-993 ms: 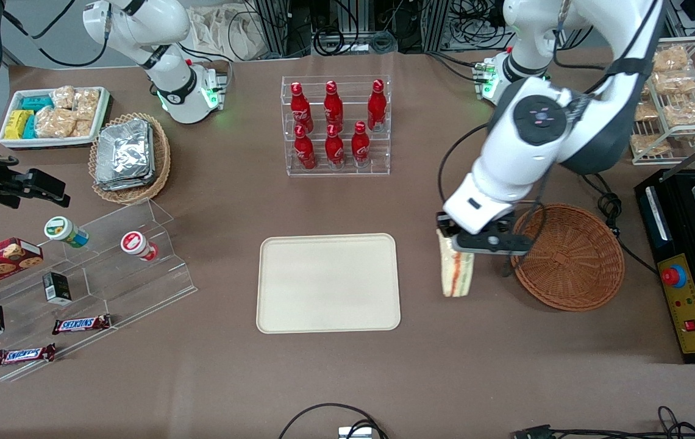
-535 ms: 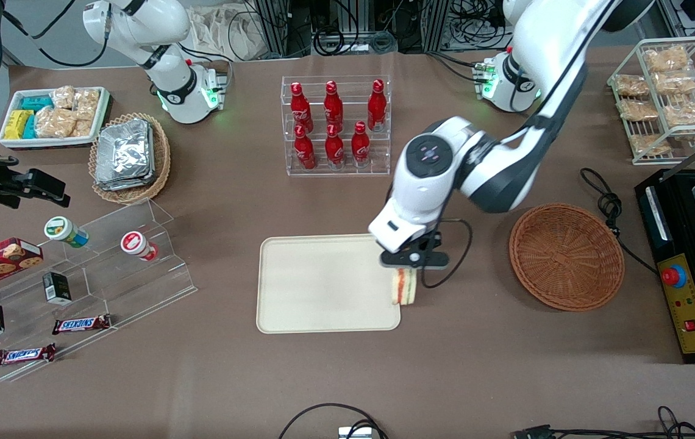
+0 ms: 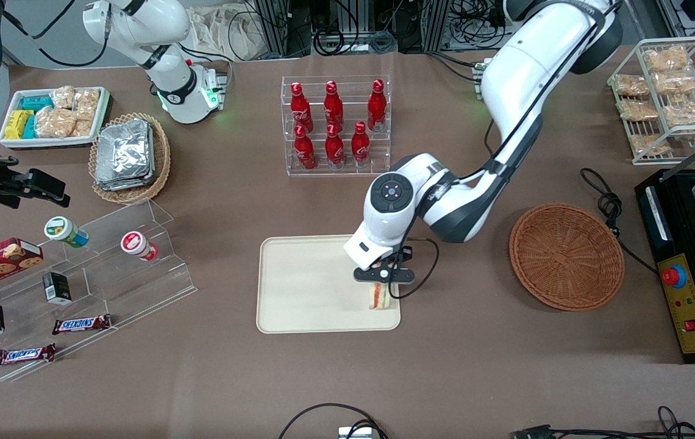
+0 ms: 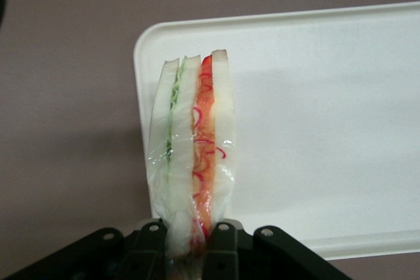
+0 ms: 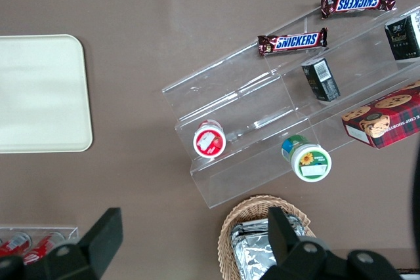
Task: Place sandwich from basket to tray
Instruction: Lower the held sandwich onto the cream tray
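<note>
The sandwich point(image 3: 379, 296) hangs edge-down from the jaws point(image 3: 381, 281), its pale bread and red-orange and green filling showing through clear wrap point(image 4: 190, 155). The jaws are clenched on its upper end, one finger point(image 4: 222, 244) pressed to each bread face. Directly below the jaws lies the tray point(image 3: 299, 286), and the sandwich sits over the tray's corner nearest the basket and the front camera; whether it touches the tray surface cannot be told. The basket point(image 3: 567, 256) stands on the counter point(image 3: 475, 366) well apart from the jaws, toward the working arm's end. Farther from the front camera than the jaws is a clear rack of red bottles point(image 3: 335, 125).
</note>
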`<state>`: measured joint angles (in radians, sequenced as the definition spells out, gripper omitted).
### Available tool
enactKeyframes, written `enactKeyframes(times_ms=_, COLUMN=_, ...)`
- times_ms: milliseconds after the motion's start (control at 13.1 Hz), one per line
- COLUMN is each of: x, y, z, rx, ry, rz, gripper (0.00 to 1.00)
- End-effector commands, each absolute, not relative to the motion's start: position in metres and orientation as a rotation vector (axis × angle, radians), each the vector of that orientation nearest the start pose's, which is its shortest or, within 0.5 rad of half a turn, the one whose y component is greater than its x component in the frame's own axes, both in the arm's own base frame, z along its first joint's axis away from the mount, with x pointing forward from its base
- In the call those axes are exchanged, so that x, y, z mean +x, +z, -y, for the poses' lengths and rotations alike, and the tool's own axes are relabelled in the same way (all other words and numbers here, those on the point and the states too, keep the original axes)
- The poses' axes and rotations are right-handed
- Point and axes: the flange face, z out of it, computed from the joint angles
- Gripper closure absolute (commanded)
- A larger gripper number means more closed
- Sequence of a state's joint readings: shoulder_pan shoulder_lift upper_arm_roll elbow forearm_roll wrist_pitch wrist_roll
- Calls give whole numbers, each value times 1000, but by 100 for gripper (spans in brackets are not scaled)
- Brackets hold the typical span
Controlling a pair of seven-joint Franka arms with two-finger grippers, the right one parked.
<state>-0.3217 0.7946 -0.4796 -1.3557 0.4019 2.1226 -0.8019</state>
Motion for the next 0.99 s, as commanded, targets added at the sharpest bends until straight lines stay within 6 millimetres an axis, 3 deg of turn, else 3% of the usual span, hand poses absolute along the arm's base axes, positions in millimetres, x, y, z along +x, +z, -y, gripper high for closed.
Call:
enactKeyframes(times_ms=0, x=589, y=270, z=479, rx=-3194, ry=-108, rz=-97, gripper=89)
enactKeyframes(times_ms=458, x=586, y=245, z=481, rx=-3177, ry=-86, rz=-114, gripper=88)
enactKeyframes(times_ms=917, x=584, y=235, z=480, rx=-3170, ry=-70, rz=-110, gripper=62)
